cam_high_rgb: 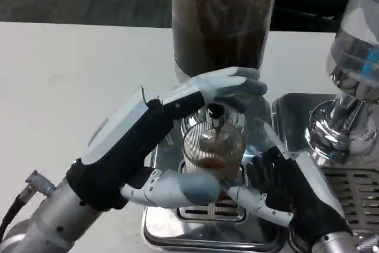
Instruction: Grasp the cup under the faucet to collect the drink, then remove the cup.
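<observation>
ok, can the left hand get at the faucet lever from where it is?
Probably yes: the left hand already reaches over the cup, its fingers lying at the faucet, nothing between. The right hand holds the cup from the other side.

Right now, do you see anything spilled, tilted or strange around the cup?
Nothing stands out. The cup stands upright on the metal tray under the faucet, with some brown drink in its bottom. The left hand reaches up at the faucet and the right hand is at the cup. No spill shows.
</observation>
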